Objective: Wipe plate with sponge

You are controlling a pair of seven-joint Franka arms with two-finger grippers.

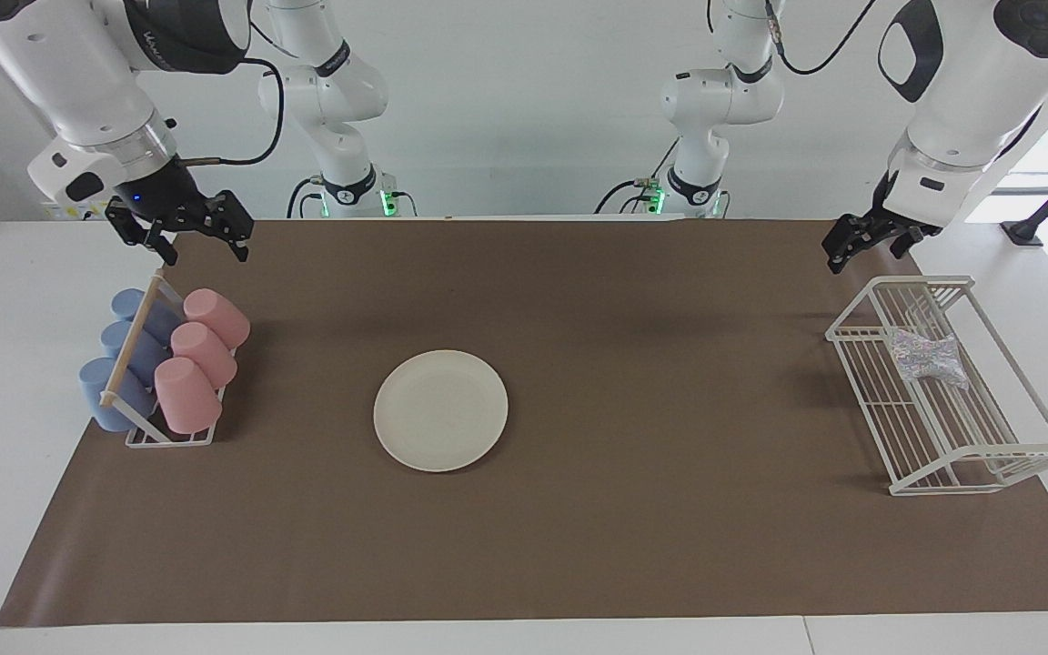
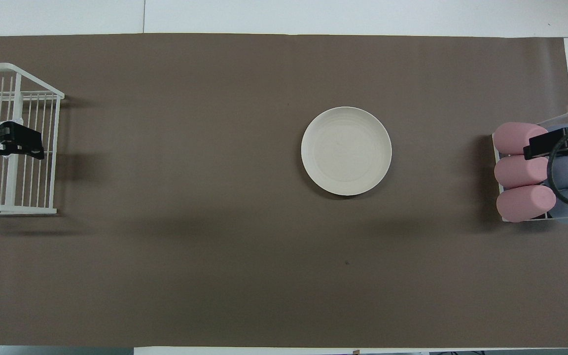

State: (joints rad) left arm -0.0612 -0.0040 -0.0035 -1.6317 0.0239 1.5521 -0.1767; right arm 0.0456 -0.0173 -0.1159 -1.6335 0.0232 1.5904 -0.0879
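Closest to your facing camera sits the round cream-white plate (image 1: 440, 410) on the brown mat (image 1: 579, 546), bare. Your silvery speckled sponge (image 1: 927, 357) lies in the white wire rack (image 1: 1024, 459) at the left arm's end. Your left gripper (image 1: 865, 242) hangs over that rack, fingers apart, empty. Your right gripper (image 1: 200, 235) hangs wide open, empty, over the rack of pink and blue cups (image 1: 187, 393).
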